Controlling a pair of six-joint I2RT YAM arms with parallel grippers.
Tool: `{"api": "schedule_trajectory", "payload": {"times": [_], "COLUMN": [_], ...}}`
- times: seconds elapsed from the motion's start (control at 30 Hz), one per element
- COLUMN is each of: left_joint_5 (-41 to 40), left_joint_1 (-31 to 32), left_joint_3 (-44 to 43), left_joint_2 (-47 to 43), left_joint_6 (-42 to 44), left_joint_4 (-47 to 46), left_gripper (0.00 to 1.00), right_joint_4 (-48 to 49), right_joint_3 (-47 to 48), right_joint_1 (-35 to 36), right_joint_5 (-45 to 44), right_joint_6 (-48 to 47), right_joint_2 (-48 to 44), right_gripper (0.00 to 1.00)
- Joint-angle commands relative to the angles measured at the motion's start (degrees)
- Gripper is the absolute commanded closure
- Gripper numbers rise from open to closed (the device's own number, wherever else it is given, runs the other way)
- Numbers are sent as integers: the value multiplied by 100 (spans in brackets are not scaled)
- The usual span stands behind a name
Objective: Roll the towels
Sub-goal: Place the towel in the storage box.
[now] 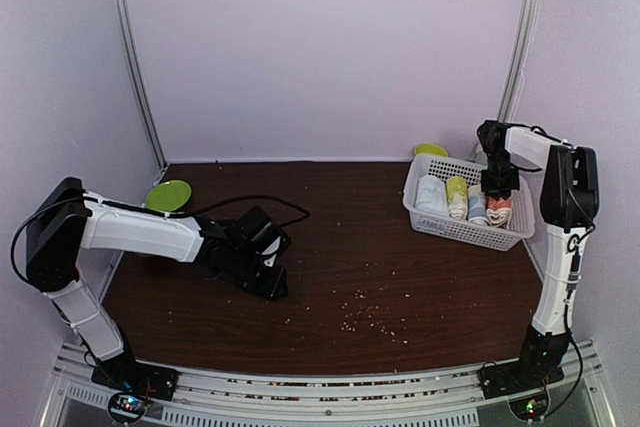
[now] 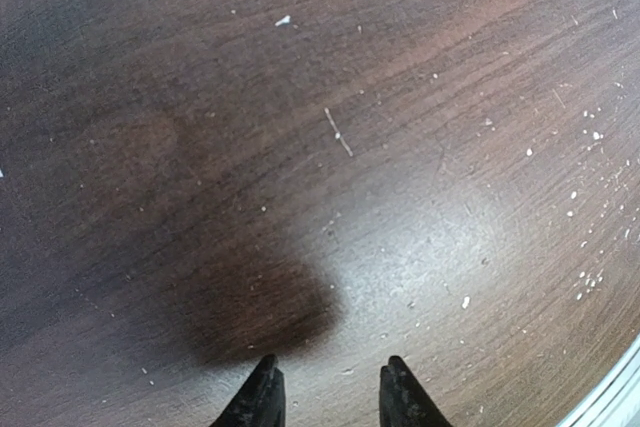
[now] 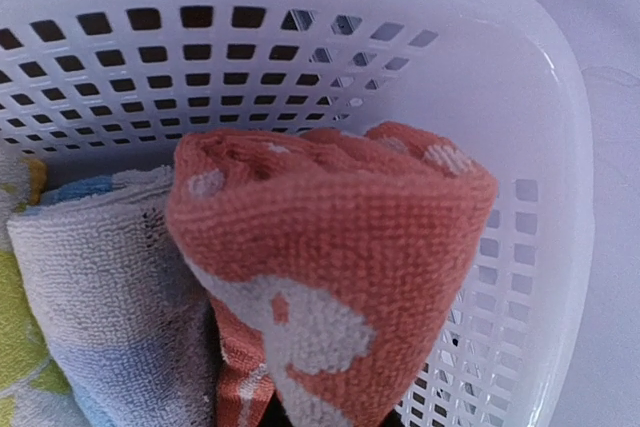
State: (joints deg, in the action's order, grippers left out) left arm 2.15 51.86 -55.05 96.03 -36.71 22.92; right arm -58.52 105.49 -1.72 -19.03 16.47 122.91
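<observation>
The orange towel [image 3: 350, 237] with cream patterns is rolled up and fills the right wrist view, just above the far right end of the white basket [image 3: 250, 47]. My right gripper [image 1: 499, 192] reaches down into the basket [image 1: 440, 228] and is shut on this orange towel [image 1: 499, 211]; its fingers are hidden behind the cloth. The light blue towel [image 3: 110, 287] lies rolled beside it on the left [image 1: 477, 205]. My left gripper [image 2: 328, 372] hovers low over the bare wooden table, open, with nothing between its fingers [image 1: 272, 282].
A plain white roll [image 1: 432, 195] and a yellow-green roll [image 1: 457, 192] lie in the basket's left part. A green plate [image 1: 168, 194] sits at the table's far left, and another green item [image 1: 430, 150] behind the basket. Crumbs [image 1: 365, 319] dot the table's front middle.
</observation>
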Motion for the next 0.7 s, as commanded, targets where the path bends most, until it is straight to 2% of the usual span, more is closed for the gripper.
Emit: {"api": "schedule_trajectory", "payload": {"times": [0.0, 0.43, 0.67], "left_joint_5": [-65, -66, -53], "left_joint_1": [-8, -9, -4], "left_joint_3": [-55, 185, 225], "left_joint_2": [74, -165, -152], "left_joint_6": [77, 9, -36], "left_joint_4": [-6, -76, -146], "left_gripper": [66, 66, 67], "right_joint_4": [-63, -318, -357], "right_joint_3": [-37, 152, 38], "right_joint_1": [-83, -93, -93], "right_joint_5": [-187, -207, -127], "right_joint_6": [19, -139, -169], "right_joint_2": [26, -301, -145], "right_gripper": [100, 100, 100]}}
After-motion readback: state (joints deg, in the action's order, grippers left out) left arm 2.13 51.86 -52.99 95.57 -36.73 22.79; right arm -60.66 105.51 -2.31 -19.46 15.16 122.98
